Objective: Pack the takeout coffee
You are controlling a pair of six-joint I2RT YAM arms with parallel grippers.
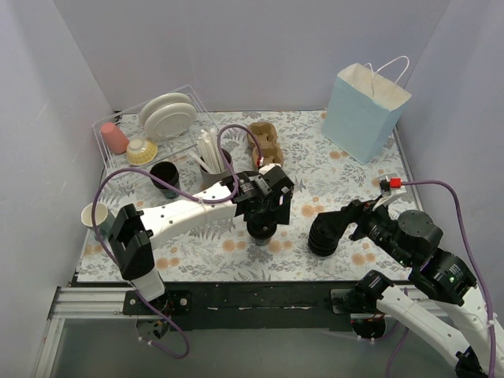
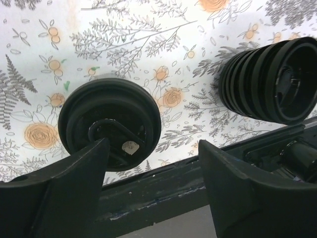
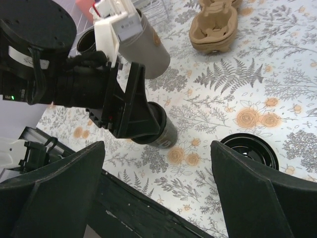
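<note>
Left gripper [image 2: 153, 148] first: jaws stood wide apart, gripping nothing. The takeout coffee [image 2: 109, 116] sat just beyond the fingers [image 2: 74, 183], off toward one side of the gap rather than centred in it. One fingertip crossed the lower rim of its black lid in the wrist view, and whether it actually touched, I could not tell. From the other arm's camera, those dark fingers hung down right at the cup's top, and the cup stood upright on the flowered table [image 1: 339, 169].

Over to the right gripper [image 3: 157, 148]: jaws also spread wide, hovering above the cloth. The ribbed lid stack [image 1: 321, 235] sat low beside one finger, and its open top showed as a dark ring.

From above, the coffee stood near the table's front edge, about mid-width, under the left arm's wrist. The lid stack was close by on its right. Further back lay a brown cardboard cup carrier [image 1: 266, 146], and the pale blue paper bag [image 1: 362, 114] stood upright in the far right corner, well apart from the cup. A lidless black cup [image 1: 164, 175] stood off to the left, with pale plates [image 1: 168, 115] on edge behind it.
</note>
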